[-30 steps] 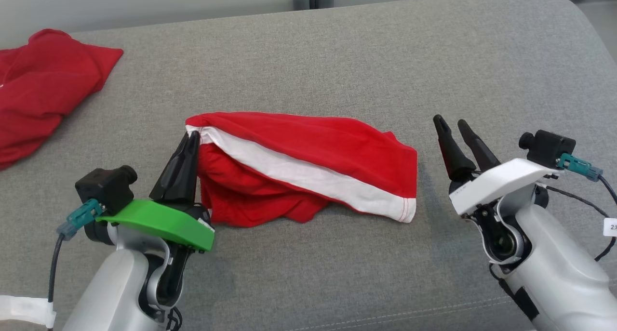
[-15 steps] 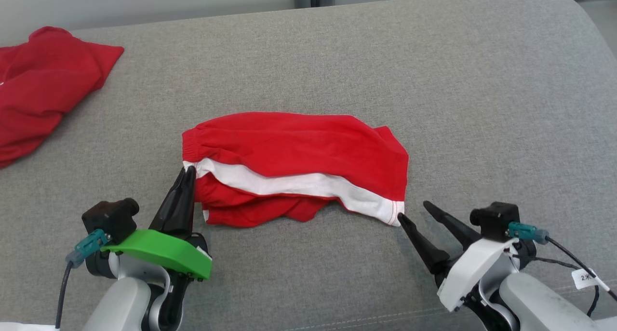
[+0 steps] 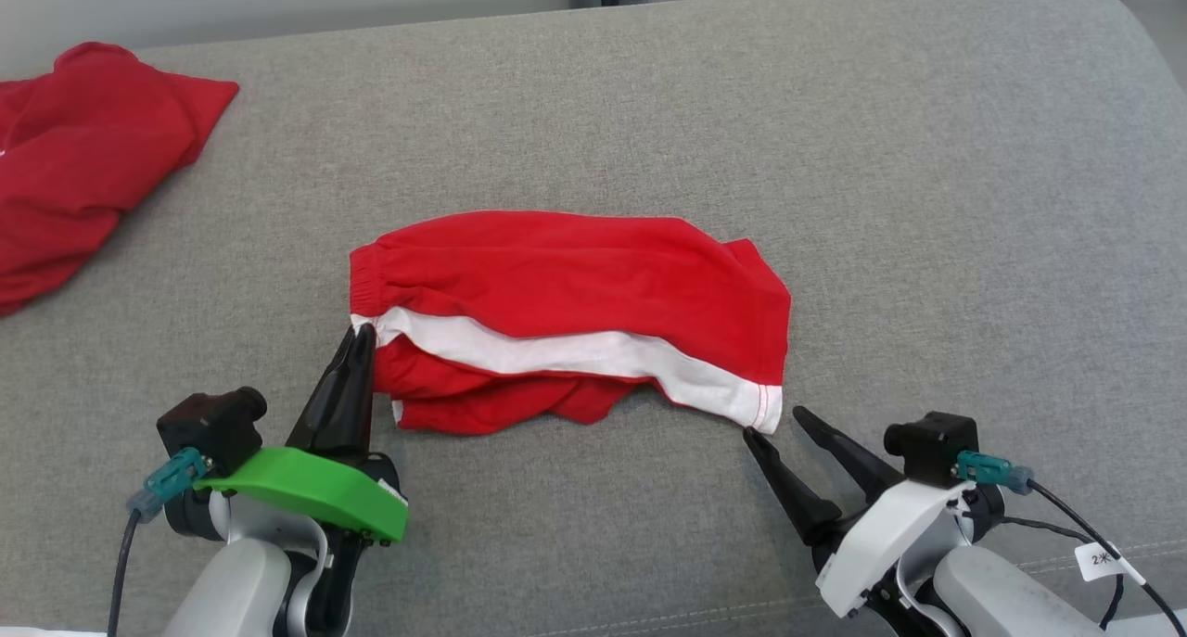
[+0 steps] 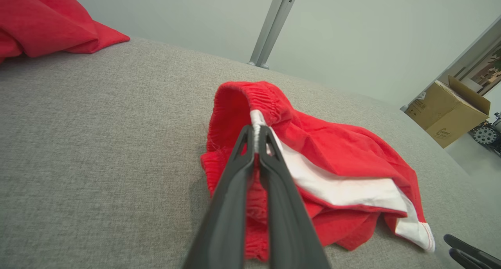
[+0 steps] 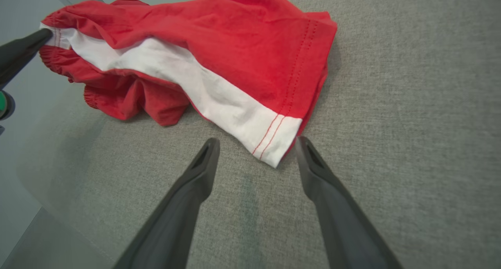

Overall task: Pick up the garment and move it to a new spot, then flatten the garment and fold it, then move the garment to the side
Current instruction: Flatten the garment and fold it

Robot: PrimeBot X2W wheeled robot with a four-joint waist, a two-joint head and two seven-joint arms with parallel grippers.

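right gripper [image 3: 774,424]: sitting nearest, fingers spread wide and holding nothing; tips are flanking the hem corner [image 3: 766,413] where the white stripe [image 3: 556,350] ends, just short of touching it.
step (my read): flattening; the right side is lining up for a corner pinch so both ends can be pulled taut.
how to do it: probably best easing forward low along the grey cushion [image 3: 927,201], getting one finger under the corner, closing on every layer there and not just the top one.
left gripper [image 3: 360,338]: fingers are closed, pinching the elastic waistband [image 3: 366,280] right at the stripe's other end.
red shorts [image 3: 575,280]: lying mid-cushion between the two grippers; near edge is bunching up underneath, upper panel is lying fairly smooth.
risk: likely dragging the fabric if the right tips are pushing into the hem instead of straddling it.
far left: a second red garment [image 3: 83,164] is lying well apart, not interfering.
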